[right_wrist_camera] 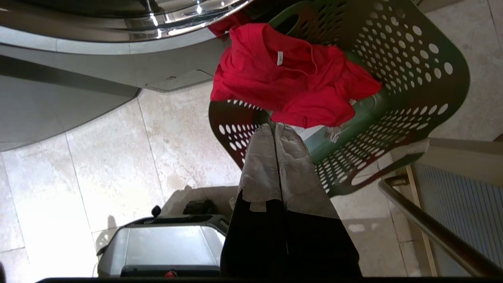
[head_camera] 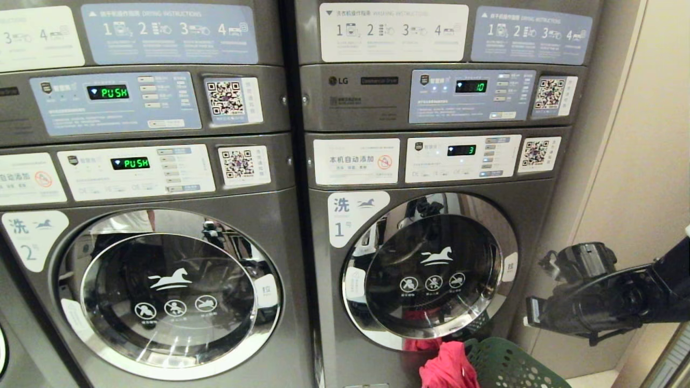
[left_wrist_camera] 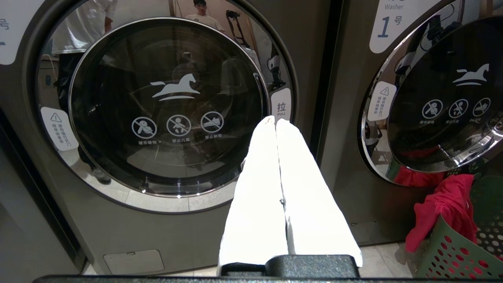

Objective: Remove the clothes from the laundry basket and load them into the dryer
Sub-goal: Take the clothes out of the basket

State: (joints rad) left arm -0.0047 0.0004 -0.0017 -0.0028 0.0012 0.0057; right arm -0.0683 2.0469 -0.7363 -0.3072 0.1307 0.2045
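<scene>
A perforated green plastic laundry basket (head_camera: 512, 364) sits at the lower right of the head view, below the round chrome-rimmed glass door (head_camera: 431, 272) of washer 1 (head_camera: 431, 215). A crumpled red garment (head_camera: 448, 366) drapes over its rim. The right gripper (right_wrist_camera: 275, 126), fingers pressed together and empty, hangs above the basket; the left gripper (left_wrist_camera: 273, 120) is likewise closed

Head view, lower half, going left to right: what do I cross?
Door of washer 2 → door of washer 1 → red garment → green laundry basket → right arm with its gripper, shut.
</scene>
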